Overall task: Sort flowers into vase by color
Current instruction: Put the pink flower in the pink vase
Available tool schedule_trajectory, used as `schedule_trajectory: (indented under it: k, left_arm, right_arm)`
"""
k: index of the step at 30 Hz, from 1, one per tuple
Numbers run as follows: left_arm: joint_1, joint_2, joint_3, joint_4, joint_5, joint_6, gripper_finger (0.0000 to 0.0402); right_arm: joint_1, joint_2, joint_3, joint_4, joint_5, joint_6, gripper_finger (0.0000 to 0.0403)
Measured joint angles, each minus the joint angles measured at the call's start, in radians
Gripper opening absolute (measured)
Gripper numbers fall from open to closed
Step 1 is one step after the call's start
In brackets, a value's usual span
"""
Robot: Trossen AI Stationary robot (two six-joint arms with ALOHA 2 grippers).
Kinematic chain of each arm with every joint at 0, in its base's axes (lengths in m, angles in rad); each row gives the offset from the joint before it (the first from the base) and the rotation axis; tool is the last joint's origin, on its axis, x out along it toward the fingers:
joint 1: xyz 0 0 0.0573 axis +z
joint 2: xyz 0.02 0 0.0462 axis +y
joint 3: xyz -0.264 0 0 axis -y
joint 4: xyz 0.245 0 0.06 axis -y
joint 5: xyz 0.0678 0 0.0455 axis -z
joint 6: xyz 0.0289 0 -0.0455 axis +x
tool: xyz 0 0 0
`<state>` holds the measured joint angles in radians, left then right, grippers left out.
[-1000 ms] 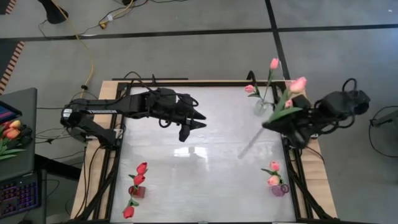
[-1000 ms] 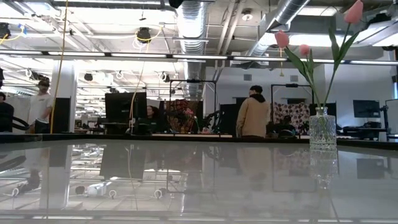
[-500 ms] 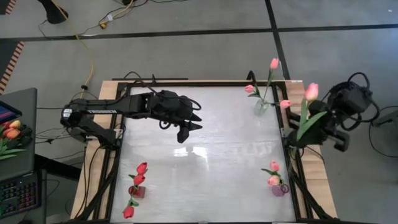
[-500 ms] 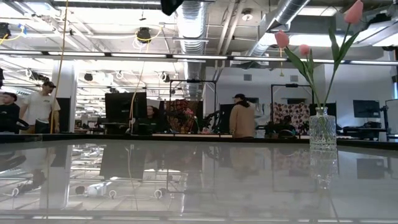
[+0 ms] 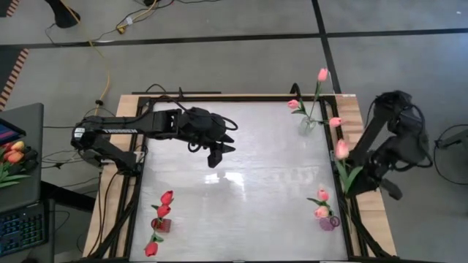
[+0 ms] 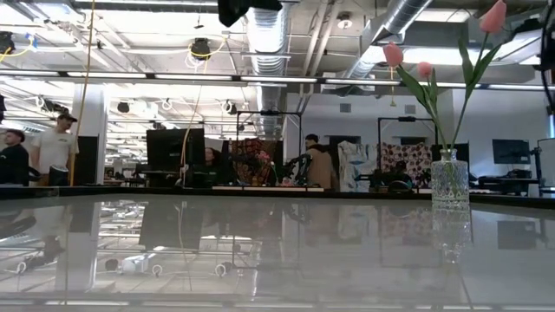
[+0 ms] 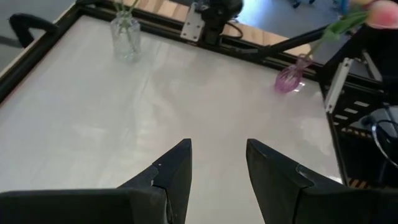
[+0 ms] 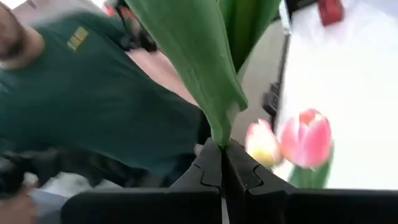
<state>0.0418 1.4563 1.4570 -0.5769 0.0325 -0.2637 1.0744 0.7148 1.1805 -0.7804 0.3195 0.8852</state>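
Sorting looks nearly finished — right gripper [image 8: 222, 163] pinches one pink long-stemmed tulip [image 5: 341, 150] above the purple vase [image 5: 327, 223]; left gripper [image 7: 217, 163] hovers, fingers spread

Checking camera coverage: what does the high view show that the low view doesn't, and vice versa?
Only the high view: the whole left gripper, open above the table's middle, the right gripper shut on a pink tulip at the table's right edge, the red vase with red tulips, and the purple vase with pink tulips.

Only the low view: the room behind the table, with people standing there, and ceiling ducts.

Both: the clear vase with its three pink tulips, and the white table.
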Motion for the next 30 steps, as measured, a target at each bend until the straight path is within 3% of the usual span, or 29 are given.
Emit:
schedule_trajectory:
  k: [9,14,22,30]
  left_arm:
    - [0.000,0.000,0.000,-0.010,-0.051,-0.042,0.0139]
    - [0.000,0.000,0.000,-0.010,-0.066,-0.071,0.0139]
    - [0.000,0.000,0.000,-0.009,-0.096,-0.097,0.0139]
    - [0.000,0.000,0.000,-0.009,-0.097,-0.115,0.0139]
  right_arm:
    - [0.279,0.013,-0.001,-0.148,0.334,0.004,0.0021]
    - [0.413,0.027,-0.004,-0.247,0.449,0.107,0.0021]
    - [0.535,0.068,-0.064,-0.335,0.598,0.252,0.0021]
    - [0.542,0.130,-0.121,-0.372,0.610,0.360,0.0021]
